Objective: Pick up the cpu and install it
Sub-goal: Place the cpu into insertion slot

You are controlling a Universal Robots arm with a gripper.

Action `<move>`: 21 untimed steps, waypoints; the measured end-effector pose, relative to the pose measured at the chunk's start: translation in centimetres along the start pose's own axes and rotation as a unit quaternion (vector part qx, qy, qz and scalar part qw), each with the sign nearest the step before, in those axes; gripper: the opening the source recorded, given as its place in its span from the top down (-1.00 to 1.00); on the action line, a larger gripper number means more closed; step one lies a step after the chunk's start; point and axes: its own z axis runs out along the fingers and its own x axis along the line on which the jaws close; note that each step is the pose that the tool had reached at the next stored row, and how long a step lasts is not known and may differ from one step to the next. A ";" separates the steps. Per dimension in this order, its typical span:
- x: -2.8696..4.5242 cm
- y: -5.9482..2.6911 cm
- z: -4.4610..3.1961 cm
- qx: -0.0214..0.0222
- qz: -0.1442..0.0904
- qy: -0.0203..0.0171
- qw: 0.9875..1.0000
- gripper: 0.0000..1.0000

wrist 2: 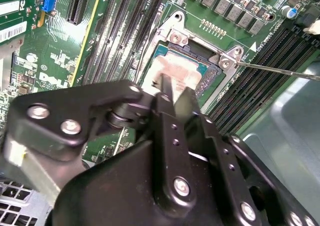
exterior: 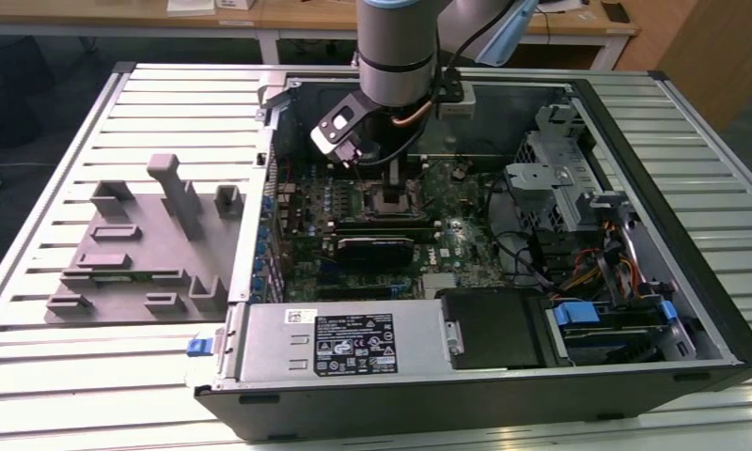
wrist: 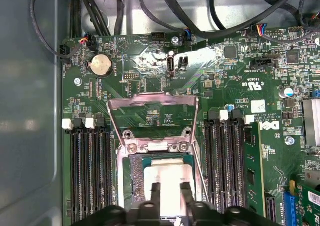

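Reaching down into the open computer case, the arm held its gripper directly over the socket on the green motherboard. The cpu lay flat inside that socket, silvery plate up, with its green rim showing along the edges. In both wrist views the two black fingertips stood close together with a narrow gap and nothing clamped between them, over the middle of the plate; whether they touched it could not be told. The socket's metal cover frame stood tipped up. Memory slots flanked the socket. A grey tray sat on the table, on the exterior view's left of the case.
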 end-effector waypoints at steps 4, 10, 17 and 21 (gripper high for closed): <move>0.00 0.00 0.00 0.000 0.000 0.000 1.000 0.18; 0.18 -0.06 0.05 0.000 0.004 -0.003 1.000 0.06; 0.44 -0.11 0.26 -0.002 0.008 -0.027 1.000 0.06; 0.64 -0.13 0.41 -0.001 0.008 -0.032 0.999 0.06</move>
